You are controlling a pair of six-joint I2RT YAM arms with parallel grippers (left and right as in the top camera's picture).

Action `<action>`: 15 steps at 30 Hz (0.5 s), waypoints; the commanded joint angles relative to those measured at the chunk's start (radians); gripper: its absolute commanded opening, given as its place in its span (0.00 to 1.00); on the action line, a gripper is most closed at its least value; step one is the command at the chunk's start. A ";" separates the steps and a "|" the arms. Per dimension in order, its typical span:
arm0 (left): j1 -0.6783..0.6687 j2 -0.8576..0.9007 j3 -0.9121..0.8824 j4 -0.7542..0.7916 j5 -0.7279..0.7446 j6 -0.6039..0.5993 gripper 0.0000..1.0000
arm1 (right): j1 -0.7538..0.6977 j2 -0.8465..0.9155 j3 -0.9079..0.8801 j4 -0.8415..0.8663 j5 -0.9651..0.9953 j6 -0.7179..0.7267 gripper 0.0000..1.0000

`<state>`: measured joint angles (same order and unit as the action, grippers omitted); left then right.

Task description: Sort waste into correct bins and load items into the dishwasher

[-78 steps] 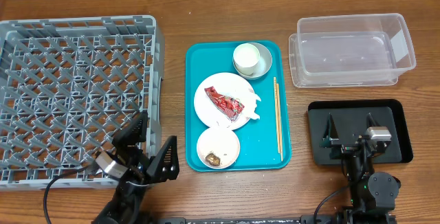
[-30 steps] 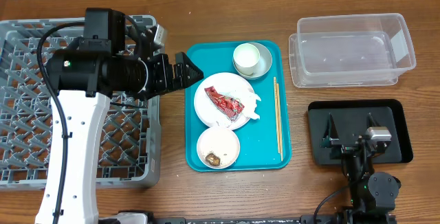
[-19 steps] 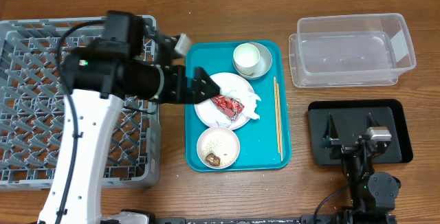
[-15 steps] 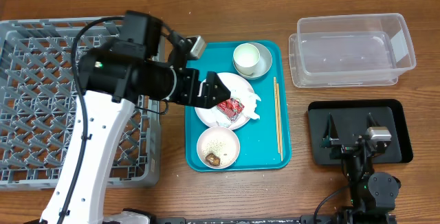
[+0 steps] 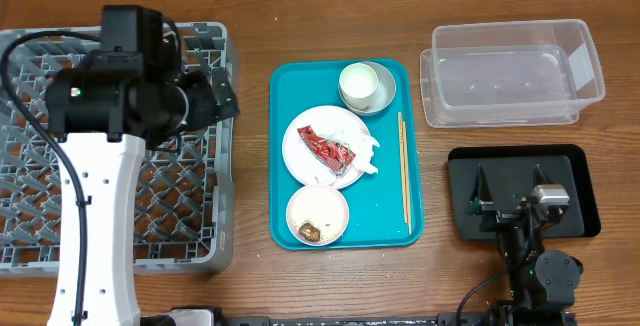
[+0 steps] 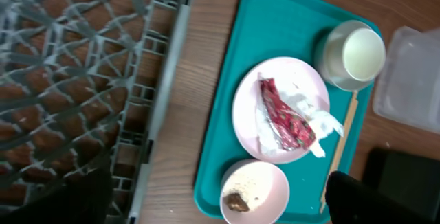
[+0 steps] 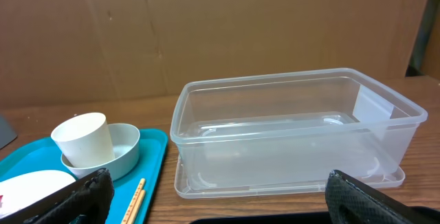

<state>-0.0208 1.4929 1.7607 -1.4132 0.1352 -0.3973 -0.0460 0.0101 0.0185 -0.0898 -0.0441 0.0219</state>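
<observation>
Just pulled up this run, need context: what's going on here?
Nothing is being held. The left gripper hovers open above the right edge of the dish rack, beside the teal tray. That tray holds a plate with a red wrapper on it, a bowl with a food scrap, a cup standing in a small bowl, and chopsticks. The right gripper sits open over the black tray. The clear bin is empty. Nothing is sorted or loaded yet.
</observation>
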 commanded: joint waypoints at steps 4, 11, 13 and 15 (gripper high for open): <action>0.112 0.001 0.025 0.010 -0.150 -0.083 1.00 | -0.005 -0.007 -0.011 0.007 0.010 -0.007 1.00; 0.280 0.002 0.025 0.002 -0.137 -0.115 1.00 | -0.005 -0.007 -0.011 0.045 -0.013 0.018 1.00; 0.303 0.002 0.025 -0.006 -0.146 -0.116 1.00 | -0.005 -0.007 -0.011 0.105 -0.148 0.127 1.00; 0.313 0.002 0.025 -0.007 -0.146 -0.116 1.00 | -0.005 -0.007 -0.011 0.176 -0.354 0.296 1.00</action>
<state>0.2752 1.4929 1.7607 -1.4185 0.0143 -0.4957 -0.0460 0.0101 0.0185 0.0299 -0.1390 0.1066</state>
